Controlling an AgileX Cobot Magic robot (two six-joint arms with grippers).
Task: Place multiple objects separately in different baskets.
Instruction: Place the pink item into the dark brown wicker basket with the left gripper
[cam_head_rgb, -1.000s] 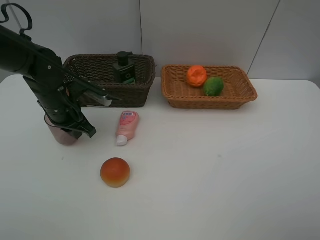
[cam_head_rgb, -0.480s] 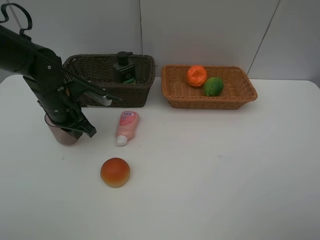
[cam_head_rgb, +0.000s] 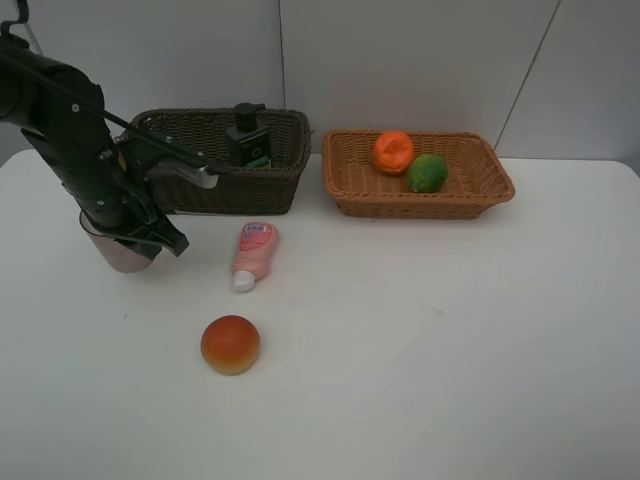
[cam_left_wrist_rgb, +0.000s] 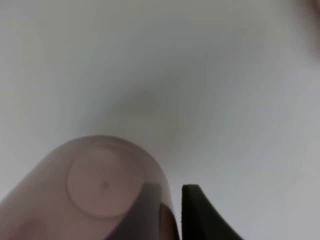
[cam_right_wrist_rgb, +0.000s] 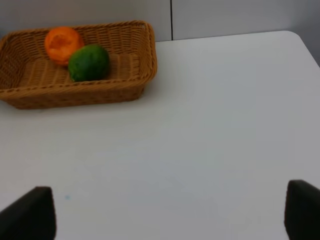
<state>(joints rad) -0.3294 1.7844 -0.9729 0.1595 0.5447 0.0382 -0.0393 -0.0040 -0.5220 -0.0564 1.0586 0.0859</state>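
- Baskets first: the dark basket (cam_head_rgb: 260, 190) stands at the back left of the table (cam_head_rgb: 450, 330) with a bottle (cam_head_rgb: 246, 135) upright in it. The tan basket (cam_head_rgb: 420, 205) just to its right holds an orange (cam_head_rgb: 393, 151) and a lime (cam_head_rgb: 427, 173) side by side.
- The left gripper (cam_left_wrist_rgb: 171, 197) is clamped tight on the cup (cam_head_rgb: 115, 255), one finger inside the rim and one outside, pinching the thin wall. The cup is at the left of the table, in front of the dark basket's left end. A soft shadow beyond its bottom in the wrist view suggests it hangs clear of the table, though I cannot be sure.
- The right gripper (cam_right_wrist_rgb: 165, 207) is spread wide with nothing in it, over bare table near the tan basket.
- The tube (cam_head_rgb: 254, 252) lies on its side in front of the dark basket, and the peach (cam_head_rgb: 230, 344) sits apart from it, nearer the front edge. Neither is in a basket yet.
- The step in hand looks like moving the cup to the dark basket, since the fruit has gone to the tan one.
- The next move calls for getting the cup above the basket's front wall, across to the free space beside the bottle, and low before letting go. A pinch on one wall may let the cup tilt or slip, so a slow carry suits it.
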